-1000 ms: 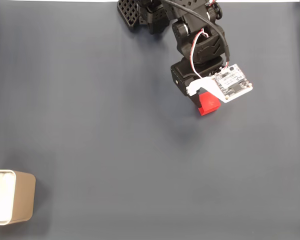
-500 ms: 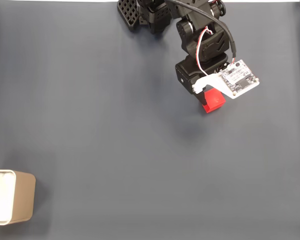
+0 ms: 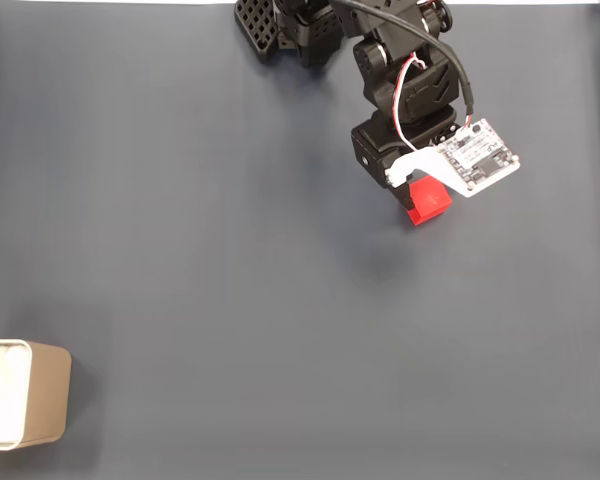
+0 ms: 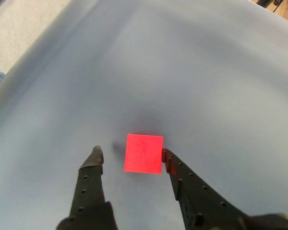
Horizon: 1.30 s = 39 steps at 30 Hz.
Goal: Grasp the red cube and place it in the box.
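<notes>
red cube (image 4: 143, 153) between claw (image 4: 131, 154) fingers, right finger touching | claw spread apart | box (image 3: 22, 394) at far lower-left edge | surface (image 3: 230, 300) between bare

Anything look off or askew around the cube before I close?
Nothing damaged or spilled. In the wrist view the red cube sits off-centre in the open end effector: it touches the right finger, with a gap to the left one.

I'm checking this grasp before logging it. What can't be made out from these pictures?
- Small red cube, fixed view: upper part hidden under the arm's white circuit board.
- Black two-finger gripper, wrist view: right fingertip meets the cube's edge; contact uncertain.
- Tan box, fixed view: cut by the left edge, inside washed out.
</notes>
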Tool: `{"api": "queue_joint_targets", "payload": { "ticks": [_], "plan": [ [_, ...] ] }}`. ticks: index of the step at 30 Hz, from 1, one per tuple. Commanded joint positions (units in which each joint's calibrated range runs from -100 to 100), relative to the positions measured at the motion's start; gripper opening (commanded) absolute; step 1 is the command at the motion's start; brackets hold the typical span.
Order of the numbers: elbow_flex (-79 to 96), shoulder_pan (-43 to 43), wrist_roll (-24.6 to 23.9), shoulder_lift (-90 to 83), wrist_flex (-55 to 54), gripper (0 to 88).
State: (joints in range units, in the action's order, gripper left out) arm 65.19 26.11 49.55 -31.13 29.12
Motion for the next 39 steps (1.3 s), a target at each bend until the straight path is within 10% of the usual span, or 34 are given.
{"api": "queue_joint_targets", "payload": {
  "ticks": [1, 39],
  "plan": [
    [-2.0, 0.2, 0.4, 0.1, -0.8, 18.9],
    [-11.6, -2.7, -1.0, 0.0, 6.7, 2.6]
  ]
}}
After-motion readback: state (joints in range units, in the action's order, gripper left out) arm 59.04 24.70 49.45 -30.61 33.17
